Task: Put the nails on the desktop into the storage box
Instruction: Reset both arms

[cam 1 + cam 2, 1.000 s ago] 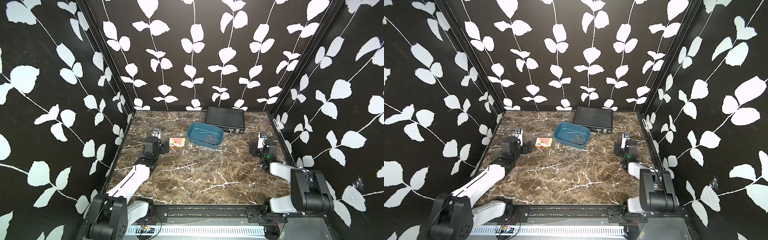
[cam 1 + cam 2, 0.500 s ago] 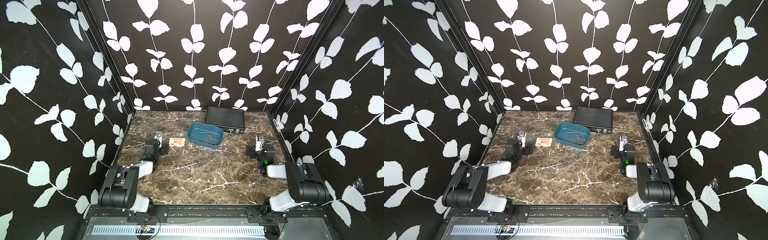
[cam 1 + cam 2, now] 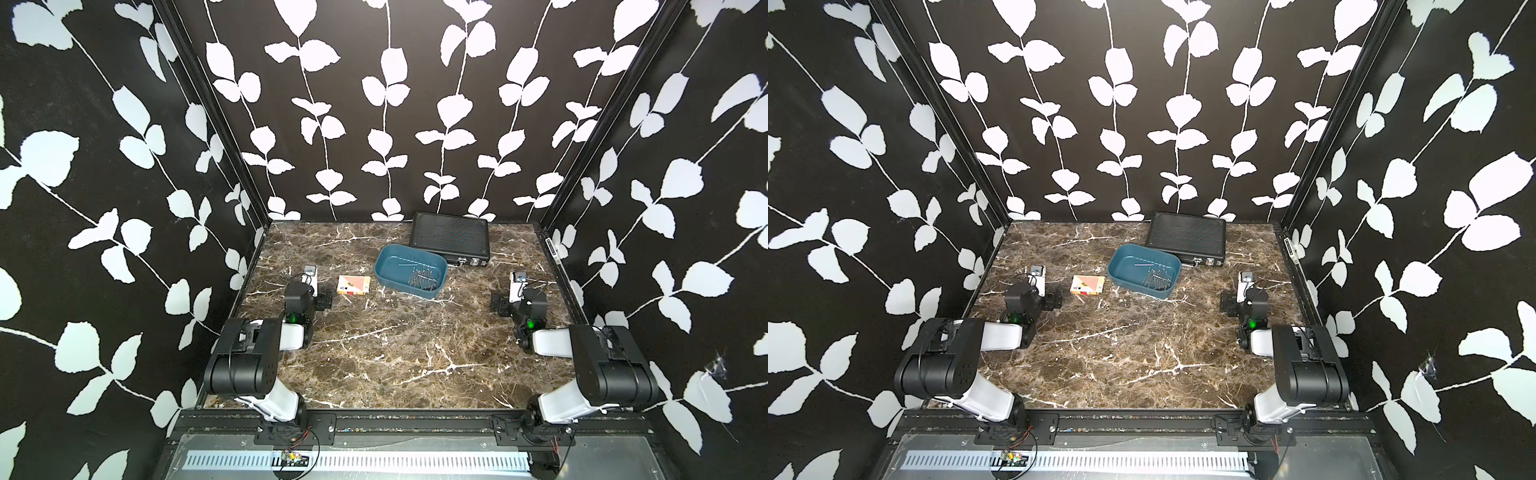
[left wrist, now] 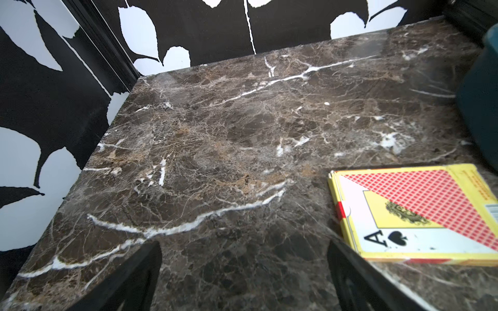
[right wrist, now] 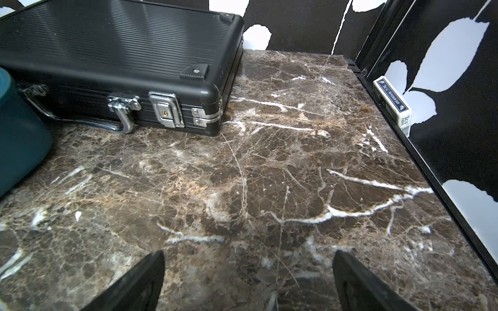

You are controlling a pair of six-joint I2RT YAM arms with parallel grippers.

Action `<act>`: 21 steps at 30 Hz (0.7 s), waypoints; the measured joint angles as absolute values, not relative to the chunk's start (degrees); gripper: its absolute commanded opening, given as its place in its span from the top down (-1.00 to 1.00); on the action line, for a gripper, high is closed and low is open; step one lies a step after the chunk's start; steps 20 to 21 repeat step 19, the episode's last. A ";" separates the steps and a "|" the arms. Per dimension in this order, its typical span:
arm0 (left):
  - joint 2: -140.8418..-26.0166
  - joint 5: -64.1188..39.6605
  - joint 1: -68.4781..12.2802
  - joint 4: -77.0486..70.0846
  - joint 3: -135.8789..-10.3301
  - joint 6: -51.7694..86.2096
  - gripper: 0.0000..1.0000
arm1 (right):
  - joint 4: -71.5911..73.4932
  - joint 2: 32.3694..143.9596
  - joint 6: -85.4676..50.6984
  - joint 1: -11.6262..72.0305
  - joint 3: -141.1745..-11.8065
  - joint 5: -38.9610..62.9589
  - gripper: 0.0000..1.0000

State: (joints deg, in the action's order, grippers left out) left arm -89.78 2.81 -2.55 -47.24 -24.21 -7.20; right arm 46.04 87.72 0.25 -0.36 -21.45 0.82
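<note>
The brown marble surface [image 3: 395, 353] fills the floor of the booth. The black ribbed case [image 3: 449, 237] lies flat behind the storage box [image 3: 395, 268] and to its right, latches facing the robot. The box's far right corner overlaps the case's front edge in both top views, and I cannot tell whether they touch. The storage box, a shallow teal tray, sits on the surface toward the back. Its long axis runs left to right, skewed a little so that its right end comes nearer the robot. The left gripper [image 4: 244, 245] is low over bare marble well to the left of the storage box, fingers spread wide with nothing between them. The right gripper [image 5: 248, 253] hangs about as far to the box's right, likewise spread and empty. The red-and-yellow card box [image 3: 353, 285] lies flat just left of the storage box, apart from it, between it and the left gripper. The nails [image 3: 424, 279] lie inside the storage box in a crossed heap in its near right corner, most shafts pointing front to back along the box's short axis. A single nail [image 3: 409, 262] lies alone nearer the middle, along the long axis.
</note>
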 measured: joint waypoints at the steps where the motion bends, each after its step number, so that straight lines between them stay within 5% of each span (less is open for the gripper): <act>1: -89.78 2.59 -2.50 -47.33 -24.21 -7.09 -0.97 | 46.02 87.72 0.27 -0.36 -21.45 0.82 -0.99; 21: -89.78 1.93 -2.42 -48.01 -24.18 -6.90 -0.97 | 45.93 87.72 0.47 0.01 -21.54 0.58 -0.99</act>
